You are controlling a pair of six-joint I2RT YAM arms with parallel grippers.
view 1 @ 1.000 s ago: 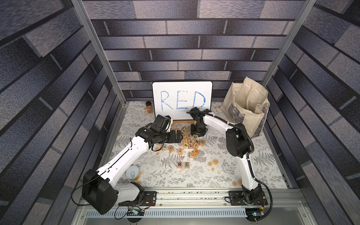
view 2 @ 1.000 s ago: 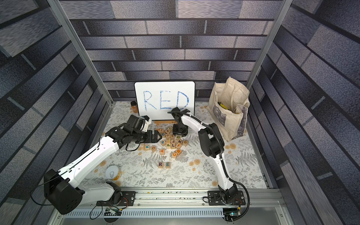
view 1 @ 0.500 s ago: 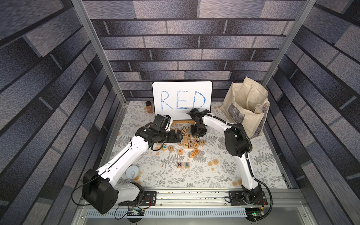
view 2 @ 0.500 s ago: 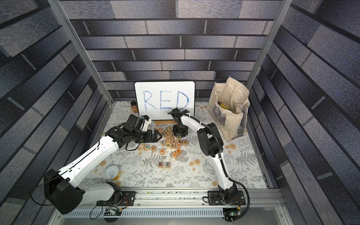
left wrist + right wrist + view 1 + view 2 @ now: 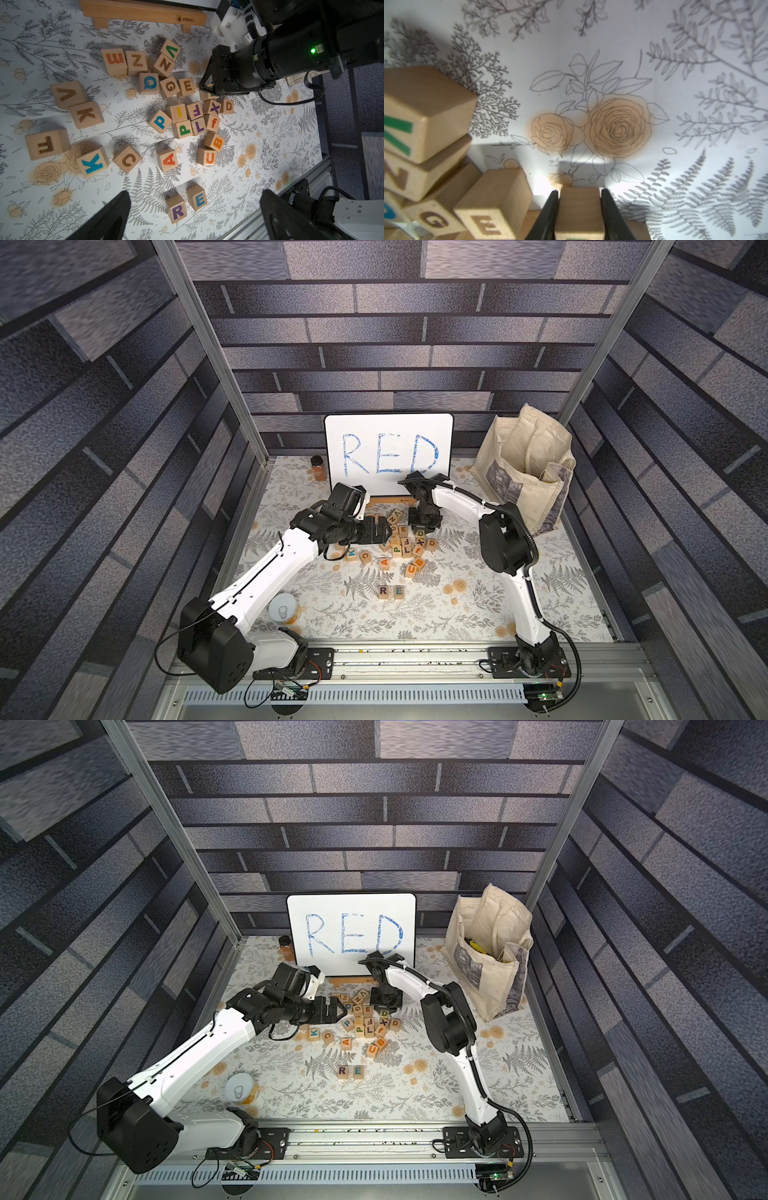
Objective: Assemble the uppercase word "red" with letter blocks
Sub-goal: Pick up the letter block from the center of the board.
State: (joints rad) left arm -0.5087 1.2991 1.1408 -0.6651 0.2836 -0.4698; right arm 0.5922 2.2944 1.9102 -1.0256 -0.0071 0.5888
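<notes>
The workspace is enclosed by panels (image 5: pixel 415 344) printed with a grey brick pattern and held in aluminium posts (image 5: pixel 219 364). The table (image 5: pixel 478 614) is covered by a white cloth printed with grey ferns and orange roses. At the back, a whiteboard (image 5: pixel 388 452) lettered "RED" in blue is propped on a wooden stand (image 5: pixel 143 14). A small spice jar (image 5: pixel 318 467) is set beside it, and a canvas tote bag (image 5: pixel 528 472) is set in the far right corner. A pull-tab can (image 5: pixel 283 608) is stood near the left arm's base.

A loose pile of letter blocks (image 5: pixel 401 543) is spread at the middle of the cloth. Nearer the rail (image 5: pixel 415 655) and apart from the pile, the R block (image 5: pixel 383 591) and the E block (image 5: pixel 398 591) are laid side by side with a small gap between them. The green D block (image 5: pixel 579 207) is found at the pile's far right edge, just beside a brown-lettered E block (image 5: pixel 488 207). It is clamped between the fingers of the right gripper (image 5: pixel 422 526), which is pointed straight down. Whether it is clear of the cloth cannot be told. The left gripper (image 5: pixel 384 531) is held above the pile's left side with its jaws spread wide, and nothing is gripped by it.
</notes>
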